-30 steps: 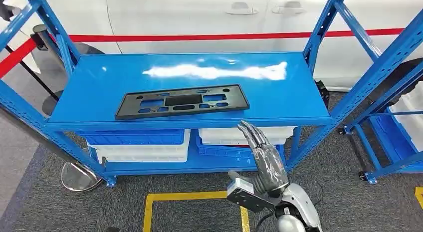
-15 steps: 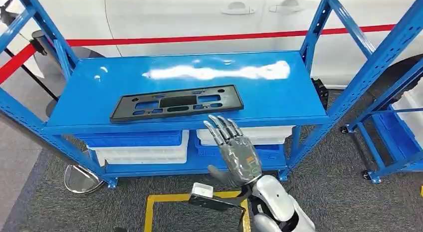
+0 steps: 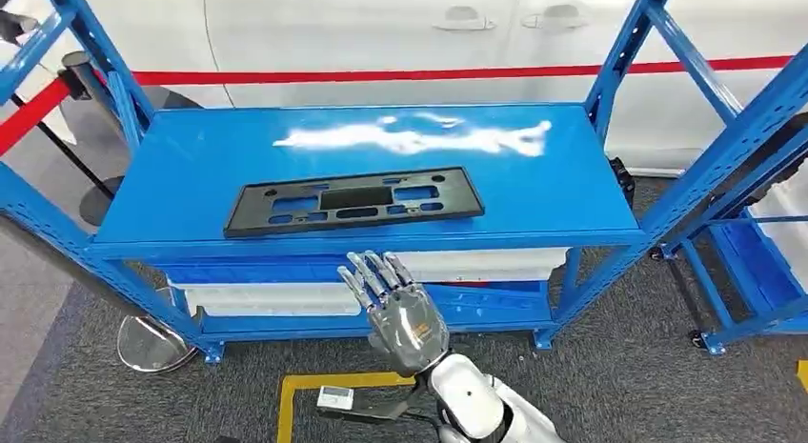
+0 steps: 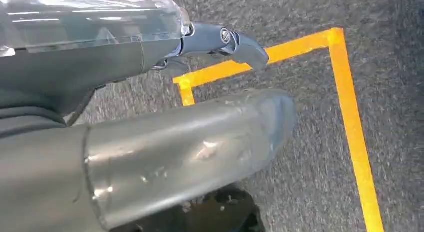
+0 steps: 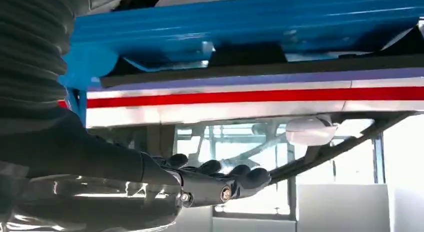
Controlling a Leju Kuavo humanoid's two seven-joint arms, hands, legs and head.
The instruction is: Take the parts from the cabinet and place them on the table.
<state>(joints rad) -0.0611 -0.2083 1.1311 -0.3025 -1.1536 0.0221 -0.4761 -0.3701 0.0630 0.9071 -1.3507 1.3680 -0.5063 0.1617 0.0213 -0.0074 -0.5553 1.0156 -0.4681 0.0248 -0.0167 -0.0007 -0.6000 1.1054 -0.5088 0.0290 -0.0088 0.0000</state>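
Behind the blue shelving rack [image 3: 610, 235] a white car [image 3: 400, 29] is seen; beneath it, grey carpet [image 3: 629, 386] — marked with yellow tape [image 3: 324, 379].

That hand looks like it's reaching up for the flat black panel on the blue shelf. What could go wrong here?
The right hand is open, below the shelf's front edge, so its fingers might bump that edge on the way up. The black panel lies flat on the shelf top, leaving little to hook fingers under; it may slide back instead of lifting. It is also long, and one hand gripping it off-centre could let it tilt or slip.
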